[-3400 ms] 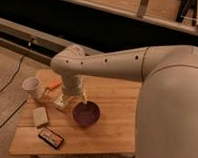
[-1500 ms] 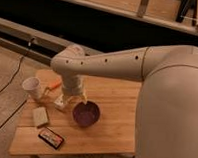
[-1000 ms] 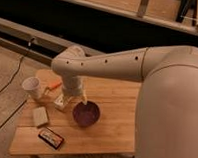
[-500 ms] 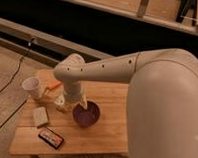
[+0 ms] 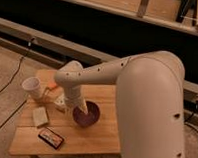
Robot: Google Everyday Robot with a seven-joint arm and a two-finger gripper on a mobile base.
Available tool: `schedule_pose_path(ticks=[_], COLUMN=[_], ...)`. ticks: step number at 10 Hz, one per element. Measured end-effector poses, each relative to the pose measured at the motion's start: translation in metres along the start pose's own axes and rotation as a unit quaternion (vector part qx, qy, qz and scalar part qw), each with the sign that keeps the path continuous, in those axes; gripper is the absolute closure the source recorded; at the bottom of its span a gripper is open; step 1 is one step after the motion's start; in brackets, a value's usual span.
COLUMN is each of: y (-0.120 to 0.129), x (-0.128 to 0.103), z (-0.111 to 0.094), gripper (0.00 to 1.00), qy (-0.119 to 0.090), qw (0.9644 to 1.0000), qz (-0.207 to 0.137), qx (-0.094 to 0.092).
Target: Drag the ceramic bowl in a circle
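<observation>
Wooden surface carries the bowl to the right of the cup. Gripper sits at the bowl's cup-side rim; whether it grips cannot be told. Judgement: the circular drag largely remains.

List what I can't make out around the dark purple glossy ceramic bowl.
Camera view, gripper at the ceramic bowl's left rim: their contact is covered by the white arm.
Small orange object beside the white paper cup: blurred, partly behind the arm.
Flat dark packet at the wooden table's front: label too small.
</observation>
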Motion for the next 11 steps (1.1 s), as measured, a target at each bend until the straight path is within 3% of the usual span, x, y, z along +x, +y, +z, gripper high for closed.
schedule_pose_path(ticks=[4, 6, 8, 9, 11], y=[0.002, 0.005, 0.007, 0.013, 0.016], x=[-0.002, -0.009, -0.013, -0.021, -0.026], z=[0.032, 0.038, 0.039, 0.036, 0.031], gripper=[0.35, 0.40, 0.51, 0.75, 0.97], qy=[0.030, 0.032, 0.029, 0.022, 0.017], qw=[0.9992, 0.9988, 0.9985, 0.9979, 0.9978], qz=[-0.017, -0.025, -0.033, -0.047, -0.051], qx=[0.022, 0.029, 0.033, 0.038, 0.039])
